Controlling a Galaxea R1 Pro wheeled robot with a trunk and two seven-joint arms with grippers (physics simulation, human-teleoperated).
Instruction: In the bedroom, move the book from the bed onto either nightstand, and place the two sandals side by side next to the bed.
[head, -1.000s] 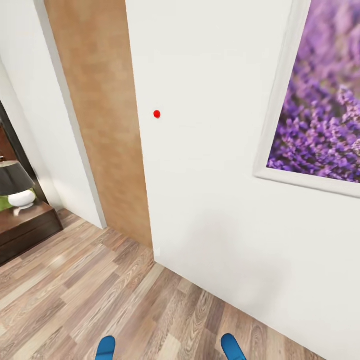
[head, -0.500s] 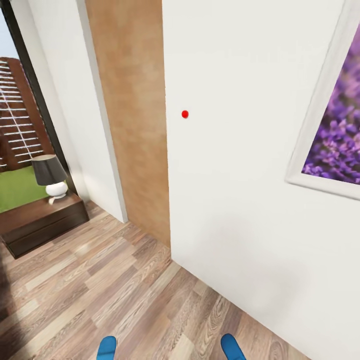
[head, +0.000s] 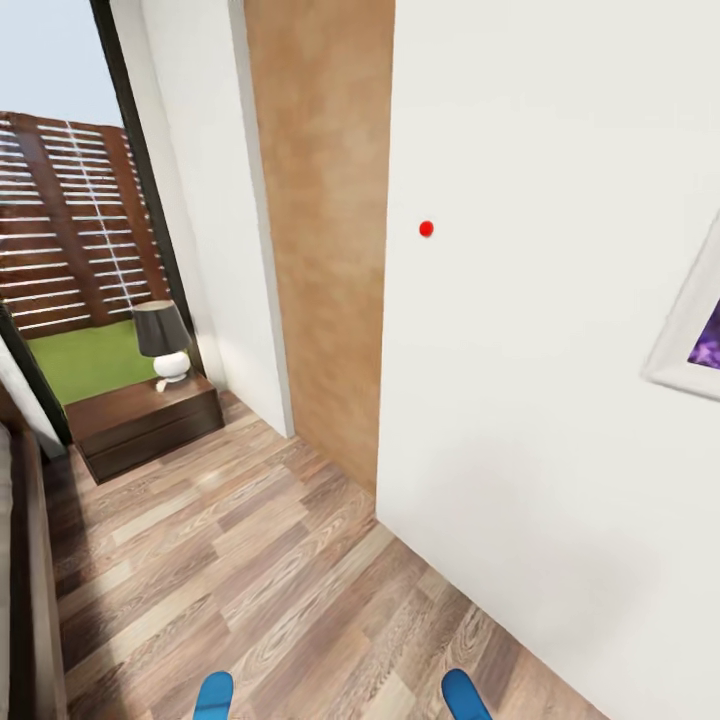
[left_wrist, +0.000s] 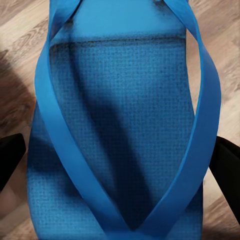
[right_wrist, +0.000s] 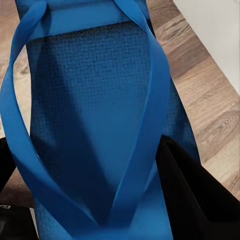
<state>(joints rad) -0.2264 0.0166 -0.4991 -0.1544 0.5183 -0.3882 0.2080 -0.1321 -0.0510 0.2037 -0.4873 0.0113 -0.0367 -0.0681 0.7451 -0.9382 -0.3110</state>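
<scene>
Both sandals (left_wrist: 120, 125) (right_wrist: 95, 120) look like matt blue foam with a fine woven-grid texture and smooth straps. The floor (head: 250, 570) is grained wood plank with a slight sheen; the nightstand (head: 140, 425), at its ten o'clock, is dark wood.

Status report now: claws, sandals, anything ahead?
Left claw shut on left sandal. Right claw shut on right sandal. White wall close ahead; nightstand and lamp far left.

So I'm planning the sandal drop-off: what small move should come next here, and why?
Probably keep turning the base left toward the bed. Each gripper seems to hold a blue sandal, the left sandal and the right sandal, with tips at the head view's bottom edge. The wall is straight ahead, and the bed frame is only just at the left edge by the nightstand.
</scene>
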